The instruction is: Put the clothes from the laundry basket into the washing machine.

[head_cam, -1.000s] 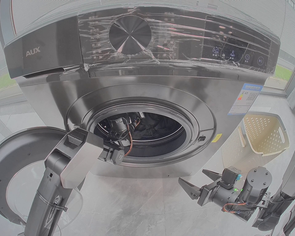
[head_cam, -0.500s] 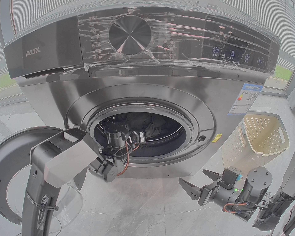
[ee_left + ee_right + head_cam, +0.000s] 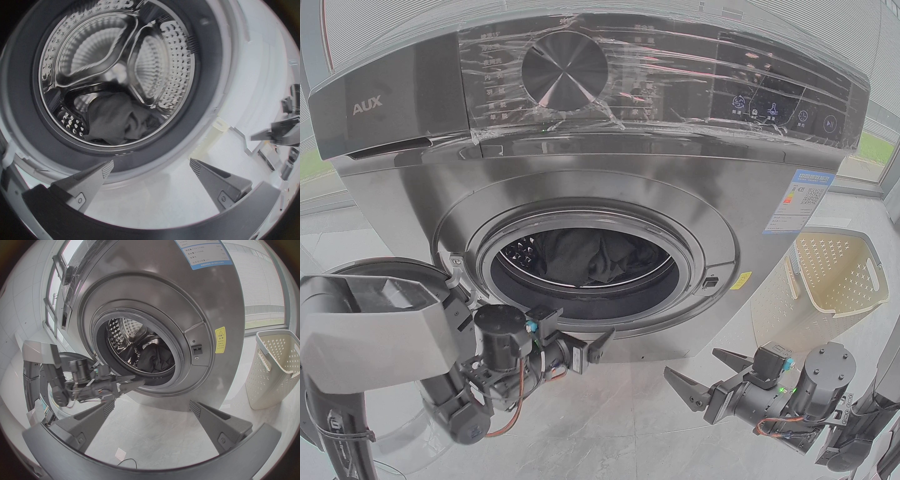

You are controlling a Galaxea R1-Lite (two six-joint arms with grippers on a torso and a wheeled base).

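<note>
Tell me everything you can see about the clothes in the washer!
The clothes are a dark, nearly black bundle of soft, crumpled cloth with folds and creases. They lie in a loose heap low in the drum, resting on its shiny, holed metal wall. How many pieces there are cannot be told. Nothing grips them: the left gripper hangs open outside the round opening, apart from the cloth.

Laundry corner of a bright tiled room: a silver-grey front-loading washing machine sits dead ahead at twelve o'clock, a cream perforated plastic laundry basket at three o'clock, pale grey marbled floor tiles underfoot, and a tall glass window beyond.
</note>
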